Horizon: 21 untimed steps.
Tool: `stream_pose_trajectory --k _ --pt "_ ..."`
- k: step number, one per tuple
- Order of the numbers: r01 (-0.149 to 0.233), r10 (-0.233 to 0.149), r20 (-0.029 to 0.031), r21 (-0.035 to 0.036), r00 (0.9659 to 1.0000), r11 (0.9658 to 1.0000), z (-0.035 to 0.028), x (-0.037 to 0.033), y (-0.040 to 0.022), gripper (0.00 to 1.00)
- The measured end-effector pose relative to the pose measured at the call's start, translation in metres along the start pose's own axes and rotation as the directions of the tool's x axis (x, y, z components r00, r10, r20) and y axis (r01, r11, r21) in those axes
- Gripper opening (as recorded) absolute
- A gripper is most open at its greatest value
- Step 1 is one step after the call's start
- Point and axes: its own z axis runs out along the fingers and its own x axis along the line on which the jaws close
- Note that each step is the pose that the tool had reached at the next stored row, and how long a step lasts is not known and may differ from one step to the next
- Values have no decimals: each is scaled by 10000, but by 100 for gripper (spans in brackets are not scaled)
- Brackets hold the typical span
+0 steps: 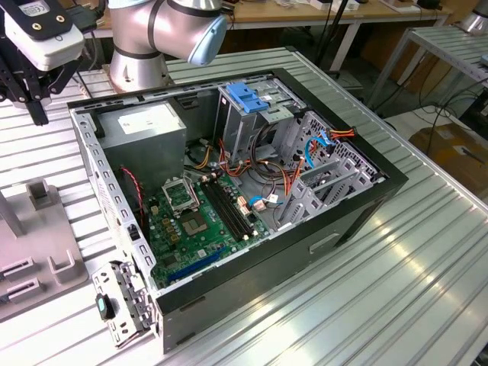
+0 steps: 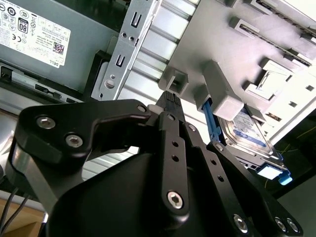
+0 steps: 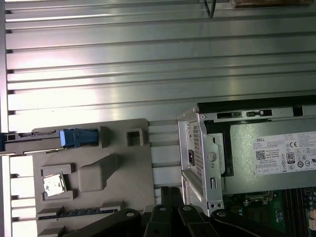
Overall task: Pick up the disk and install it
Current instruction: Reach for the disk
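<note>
Ribbed silver aluminium table (image 1: 396,290) carries everything. Open black desktop computer case (image 1: 358,210) lies on its side at the centre of the exterior view. Silver robot arm with a pale blue joint cap (image 1: 160,23) stands at 12 o'clock from the case. Flat grey plastic fixture plate (image 1: 46,229) sits on the table at 9 o'clock from the case, just beside it. Grey metal power-supply box with a white sticker (image 1: 145,130) fills the case's 11 o'clock corner. Green motherboard (image 1: 194,229) lies at 7 o'clock inside the case.

Black linkage gripper (image 1: 34,107) hangs at 10 o'clock in the exterior view, above the fixture plate. Its fingers are clenched together with nothing between them in the second wrist view.

The flat silver-grey disk with a blue-and-white label and blue side rails (image 2: 249,136) stands on edge in the fixture plate, outside the case. The first wrist view shows it edge-on. The gripper is near it and apart from it.

Light-blue plastic latch (image 1: 248,97) tops the tall metal cage at the case's 12 o'clock.
</note>
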Motion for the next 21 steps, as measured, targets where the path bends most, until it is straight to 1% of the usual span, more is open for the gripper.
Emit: stream_pose_trajectory --k 4,10,12,16,18,21 --pt "-2 2 0 0 10000 10000 1 14 -1 11" --pt "-1 1 0 0 10000 10000 8 90 -1 11" --pt "-1 1 0 0 10000 10000 10 141 1 11" --pt "0 0 1 0 10000 10000 12 204 4 11" --pt "-1 1 1 0 10000 10000 14 260 6 11" --pt "-1 1 0 0 10000 10000 17 314 8 11"
